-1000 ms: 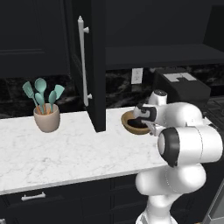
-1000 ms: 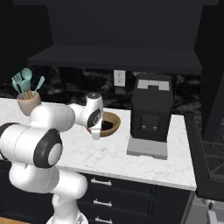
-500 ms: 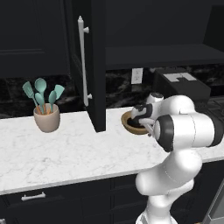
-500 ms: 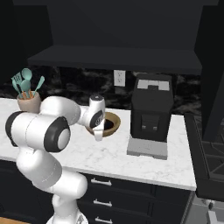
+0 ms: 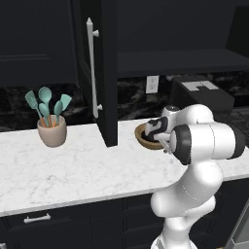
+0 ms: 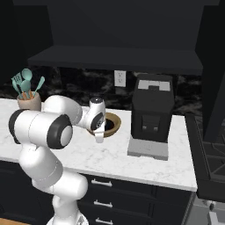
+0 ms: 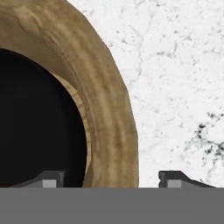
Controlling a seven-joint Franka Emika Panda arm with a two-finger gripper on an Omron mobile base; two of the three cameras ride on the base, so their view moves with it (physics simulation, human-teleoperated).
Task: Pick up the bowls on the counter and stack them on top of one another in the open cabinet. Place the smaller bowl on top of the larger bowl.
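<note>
I see the utensil cup (image 5: pixel 51 135) at nine o'clock on the counter (image 5: pixel 87 168). The larger bowl (image 7: pixel 105 87) sits on the marble right of the open cabinet (image 5: pixel 104 73) door — its wooden rim stands between my parted jaws, one fingertip (image 7: pixel 46 179) inside, one outside. Coffee machine (image 6: pixel 151 114) at three o'clock.

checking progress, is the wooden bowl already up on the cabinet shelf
No, the wooden bowl sits on the white marble counter, below the dark cabinet shelf.

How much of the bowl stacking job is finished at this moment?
Done: nothing is in the cabinet yet. In hand: the gripper straddles the wooden bowl's rim on the counter, jaws apart; something black fills the bowl. Left: lift and stack both bowls on the shelf.
</note>
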